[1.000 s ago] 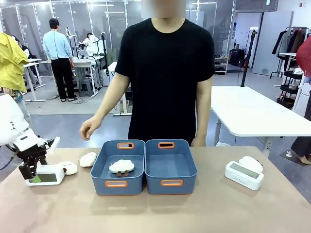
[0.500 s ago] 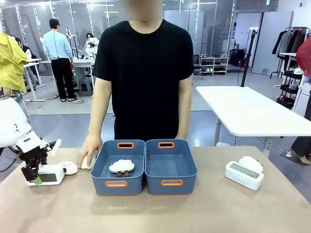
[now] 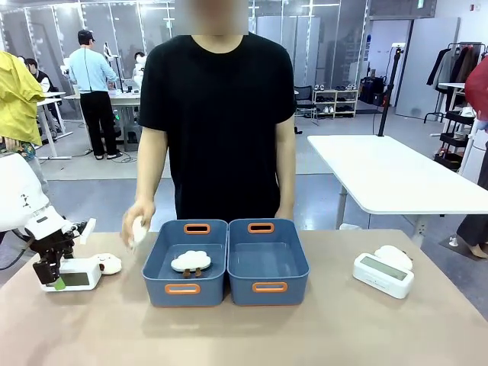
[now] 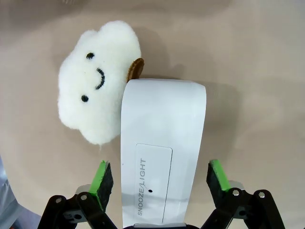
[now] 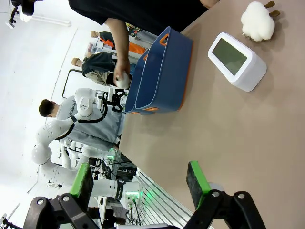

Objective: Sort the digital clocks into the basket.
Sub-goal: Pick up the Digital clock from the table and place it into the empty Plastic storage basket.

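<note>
Left basket (image 3: 152, 267) and right basket (image 3: 301, 267) sitting side by side at mid-table (image 3: 244, 335), a cloud toy (image 3: 191, 261) lying in the left one, left clock (image 3: 76, 274) lying far left with a second toy (image 3: 109, 264) against its right end, right clock (image 3: 383, 274) sitting far right, a third toy (image 3: 395, 255) just behind it, a person's hand (image 3: 137, 225) hovering left of the left basket.

**Robotics laboratory in an open-plan hall.** A white robot arm (image 3: 21, 200) is hanging over one end of a tan worktable (image 3: 244, 335). A person in a black T-shirt (image 3: 221, 114) is standing at the table's far side. Behind them, glass partitions (image 3: 320, 38) are dividing the grey-floored room. A person in a light blue shirt (image 3: 90, 76) is standing at a bench (image 3: 130, 99) crowded with equipment. A long white table (image 3: 396, 171) is standing to the right, low shelves (image 3: 335, 99) are holding small items, and garments are hanging from a clothes rack (image 3: 456, 65).
</note>
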### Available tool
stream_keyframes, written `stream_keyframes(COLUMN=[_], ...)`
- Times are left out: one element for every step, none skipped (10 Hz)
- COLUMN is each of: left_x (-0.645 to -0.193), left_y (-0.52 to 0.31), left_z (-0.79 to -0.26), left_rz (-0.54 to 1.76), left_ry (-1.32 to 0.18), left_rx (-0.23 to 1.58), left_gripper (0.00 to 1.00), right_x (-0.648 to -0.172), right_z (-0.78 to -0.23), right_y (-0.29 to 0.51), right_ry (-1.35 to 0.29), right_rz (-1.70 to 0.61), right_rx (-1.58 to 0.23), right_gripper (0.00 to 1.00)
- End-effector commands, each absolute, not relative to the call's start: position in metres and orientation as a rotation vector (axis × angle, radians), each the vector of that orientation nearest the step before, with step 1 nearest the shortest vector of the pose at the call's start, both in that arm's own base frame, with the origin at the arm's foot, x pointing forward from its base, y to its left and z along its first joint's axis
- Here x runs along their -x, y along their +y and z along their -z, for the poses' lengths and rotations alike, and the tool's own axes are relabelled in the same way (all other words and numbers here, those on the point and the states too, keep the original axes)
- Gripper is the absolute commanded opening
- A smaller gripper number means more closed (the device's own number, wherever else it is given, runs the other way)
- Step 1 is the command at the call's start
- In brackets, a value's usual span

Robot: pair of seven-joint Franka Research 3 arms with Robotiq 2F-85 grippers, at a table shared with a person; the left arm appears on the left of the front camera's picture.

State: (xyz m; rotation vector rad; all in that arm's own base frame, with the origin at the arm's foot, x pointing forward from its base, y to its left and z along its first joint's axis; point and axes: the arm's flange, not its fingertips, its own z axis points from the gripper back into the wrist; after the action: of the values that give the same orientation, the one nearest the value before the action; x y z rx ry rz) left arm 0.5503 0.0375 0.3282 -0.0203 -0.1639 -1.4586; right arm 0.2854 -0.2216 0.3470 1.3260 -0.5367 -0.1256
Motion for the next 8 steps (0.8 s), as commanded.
stream_keyframes(left_x=[-0.549, -0.549, -0.549, -0.550, -0.551, -0.549, -0.549, -0.547], left_y=[0.037, 0.037, 0.037, 0.037, 0.041, 0.044, 0.049, 0.053], left_z=[-0.330, -0.330, -0.330, -0.328, -0.327, -0.329, -0.330, -0.331], left_rz=[1.455, 1.455, 1.455, 1.459, 1.438, 1.423, 1.390, 1.368], left_ry=[-0.167, -0.167, -0.167, -0.164, -0.138, -0.142, -0.084, -0.077], left_rx=[0.008, 0.008, 0.008, 0.021, 0.027, 0.036, -0.002, 0.007], left_gripper=[1.00, 1.00, 1.00, 1.00, 0.42, 0.41, 0.00, 0.00], right_x=[-0.285, -0.285, -0.285, -0.285, -0.285, -0.285, -0.285, -0.285], right_z=[-0.348, -0.348, -0.348, -0.348, -0.348, -0.348, -0.348, -0.348], right_y=[-0.223, -0.223, -0.223, -0.223, -0.223, -0.223, -0.223, -0.223], right_ry=[-0.542, -0.542, -0.542, -0.542, -0.542, -0.542, -0.542, -0.542], right_rz=[0.123, 0.123, 0.123, 0.123, 0.123, 0.123, 0.123, 0.123], right_rx=[-1.331, -1.331, -1.331, -1.331, -1.331, -1.331, -1.331, -1.331], right_gripper=[1.00, 1.00, 1.00, 1.00, 1.00, 1.00, 1.00, 1.00])
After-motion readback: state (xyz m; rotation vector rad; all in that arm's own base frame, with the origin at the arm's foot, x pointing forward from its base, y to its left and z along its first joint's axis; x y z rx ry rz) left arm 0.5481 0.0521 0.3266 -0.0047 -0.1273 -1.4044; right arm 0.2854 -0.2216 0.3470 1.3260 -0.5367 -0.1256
